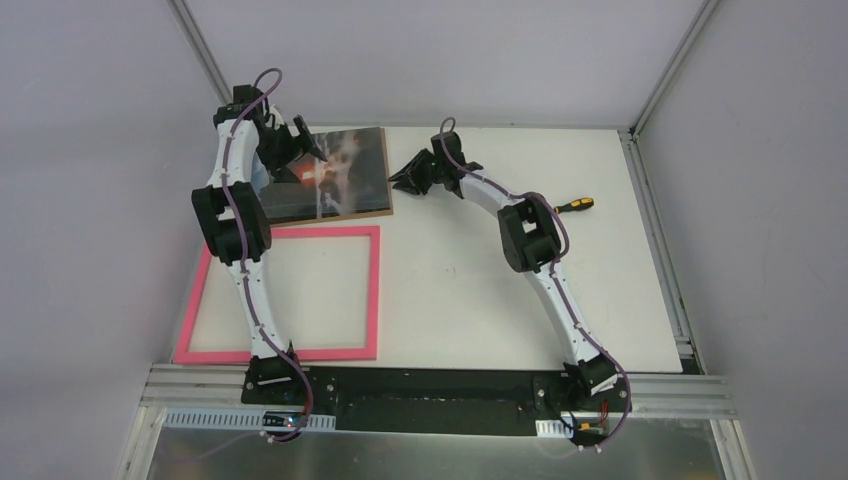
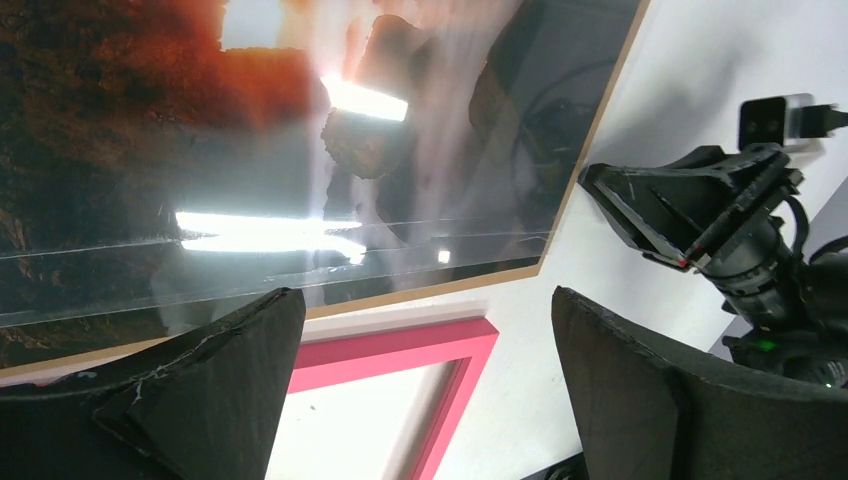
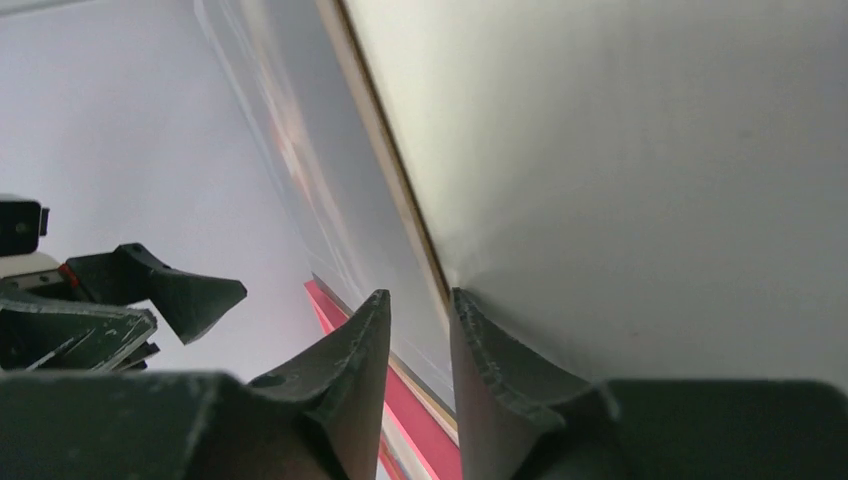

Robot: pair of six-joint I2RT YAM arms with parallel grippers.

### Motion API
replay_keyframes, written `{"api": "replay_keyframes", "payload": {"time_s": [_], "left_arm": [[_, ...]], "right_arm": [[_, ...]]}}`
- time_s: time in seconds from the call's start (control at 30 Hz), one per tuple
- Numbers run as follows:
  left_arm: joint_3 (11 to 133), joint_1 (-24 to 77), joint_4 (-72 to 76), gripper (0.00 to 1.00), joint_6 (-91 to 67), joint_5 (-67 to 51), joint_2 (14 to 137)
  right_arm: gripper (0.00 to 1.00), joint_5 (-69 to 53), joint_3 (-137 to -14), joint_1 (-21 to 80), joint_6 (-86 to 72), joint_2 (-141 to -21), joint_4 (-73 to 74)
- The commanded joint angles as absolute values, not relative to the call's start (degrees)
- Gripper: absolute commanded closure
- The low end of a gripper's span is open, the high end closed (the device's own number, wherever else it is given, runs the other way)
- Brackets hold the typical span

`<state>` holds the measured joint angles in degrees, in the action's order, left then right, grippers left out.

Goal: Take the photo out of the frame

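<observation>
Stiffness is to be expected of the photo (image 1: 345, 165), since the print is mounted on a brown backing board. It should be handled as a thin, light, rigid panel. Its face is glossy and strongly glared in the left wrist view, so it is judged slippery and easily marked. The face is better left alone and hold taken at the board's bare edge, across its thickness, once that edge is raised from the table (image 1: 480, 290).

The photo is seen already outside the frame (image 1: 375, 290), laid just beyond the pink border's far side, with a narrow strip of table between them. The left gripper (image 1: 300, 148) is poised above the photo's left part, its fingers (image 2: 220, 390) spread wide with nothing between them. The print's near edge and a corner of the frame are seen past the fingertips. The right gripper (image 1: 412, 178) is set just off the photo's right edge, its fingers (image 3: 375, 370) drawn to a narrow slit with nothing gripped. The board's edge runs straight toward that slit, though whether the tips touch it cannot be made out.
</observation>
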<state>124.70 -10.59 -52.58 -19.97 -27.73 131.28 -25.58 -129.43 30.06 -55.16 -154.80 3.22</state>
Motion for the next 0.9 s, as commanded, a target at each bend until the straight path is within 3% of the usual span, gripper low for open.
{"api": "replay_keyframes", "payload": {"time_s": [0.0, 0.2, 0.47, 0.67, 0.87], "left_arm": [[123.89, -10.9, -52.03, 0.02, -19.82, -29.68, 125.98], [124.1, -10.89, -51.71, 0.02, -20.2, -30.16, 125.93], [123.97, -10.69, -51.41, 0.02, -20.91, -30.57, 127.47], [123.51, -10.01, -51.33, 0.02, -21.0, -31.13, 128.86], [123.58, -9.26, -50.96, 0.02, -20.76, -30.66, 131.43]], "right_arm": [[0.72, -26.71, -127.76, 29.13, -60.78, -153.32, -4.04], [0.86, -29.06, -128.89, 28.69, -63.71, -153.01, -7.26], [0.91, -29.42, -128.09, 29.41, -65.1, -152.29, -7.79], [0.7, -19.9, -122.15, 29.72, -55.4, -146.24, 5.69], [0.64, -21.85, -111.69, 30.06, -52.11, -140.55, 6.71]]}}
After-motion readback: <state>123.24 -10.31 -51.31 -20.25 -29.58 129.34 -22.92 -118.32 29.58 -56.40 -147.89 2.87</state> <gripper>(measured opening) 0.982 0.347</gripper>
